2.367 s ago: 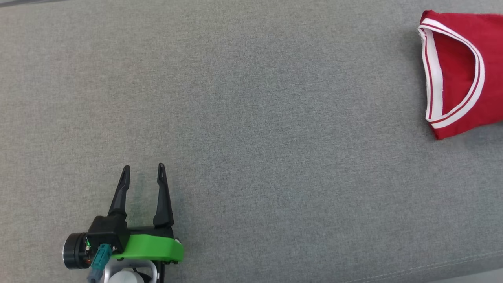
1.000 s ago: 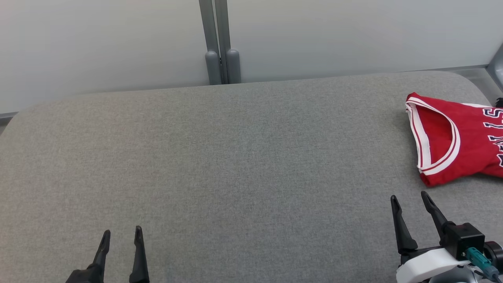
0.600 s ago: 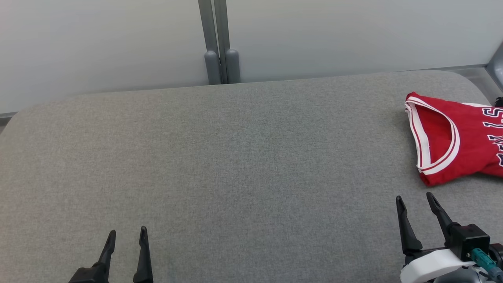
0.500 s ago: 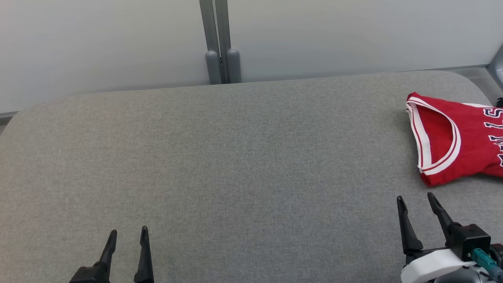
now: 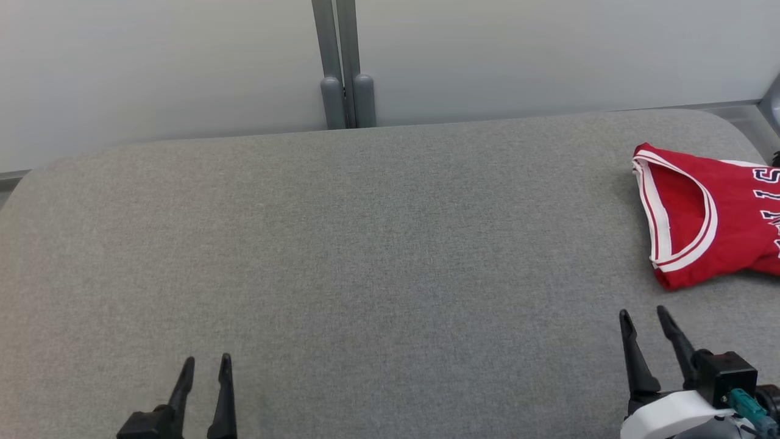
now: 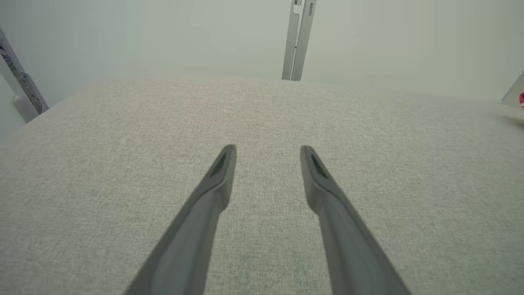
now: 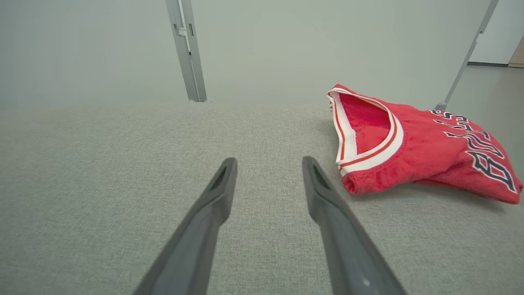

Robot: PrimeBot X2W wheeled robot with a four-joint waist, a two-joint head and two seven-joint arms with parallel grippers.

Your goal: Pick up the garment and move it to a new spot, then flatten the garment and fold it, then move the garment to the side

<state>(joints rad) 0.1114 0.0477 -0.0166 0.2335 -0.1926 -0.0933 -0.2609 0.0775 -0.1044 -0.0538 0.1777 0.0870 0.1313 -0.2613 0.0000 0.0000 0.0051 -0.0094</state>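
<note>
The garment [image 5: 719,219], a red jersey with white-and-red trim and dark lettering, lies folded at the far right of the grey padded table [image 5: 378,244], partly cut off by the frame edge. In the right wrist view the garment [image 7: 417,147] rests just ahead and to the right of my fingers. My right gripper [image 5: 643,316] hovers open near the front right, a short way in front of the jersey, holding nothing. My left gripper [image 5: 207,363] stands open at the front left over bare cloth; its fingers [image 6: 221,180] are apart and empty.
A pale wall panel with a grey vertical post [image 5: 342,67] runs behind the table's rounded back edge. A metal frame leg [image 7: 466,53] stands beyond the jersey at the right. A grey bracket [image 6: 20,82] shows at the table's left end.
The camera tilted up from the earlier close table view. Over the last second both grippers' fingers have drawn slightly closer together; the left one shifted a little right. The jersey has not moved.
</note>
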